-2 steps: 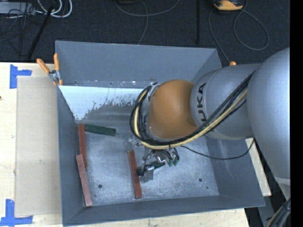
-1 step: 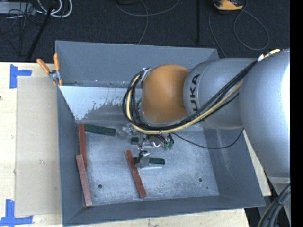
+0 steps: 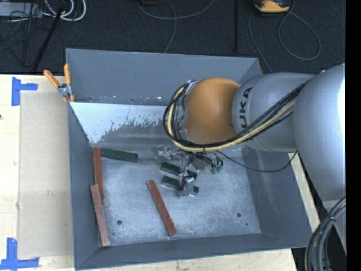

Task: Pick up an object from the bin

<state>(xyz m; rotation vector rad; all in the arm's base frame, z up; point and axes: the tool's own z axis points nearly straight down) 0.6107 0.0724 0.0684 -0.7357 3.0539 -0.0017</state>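
Small dark green blocks [image 3: 170, 180] clustered mid-bin, gripper [image 3: 186, 176] down low right among them. Looks like grasp step, imo. Can't tell if gripper open or closed, or gripping anything. Next move: secure one block, lift straight up. Brown stick [image 3: 161, 208] just beside cluster, green bar [image 3: 119, 155] further left. Arm in from right, wrist pointing down.

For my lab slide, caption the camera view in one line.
The gripper near the middle of the grey bin, a reddish-brown stick close by, a dark green block farther left.
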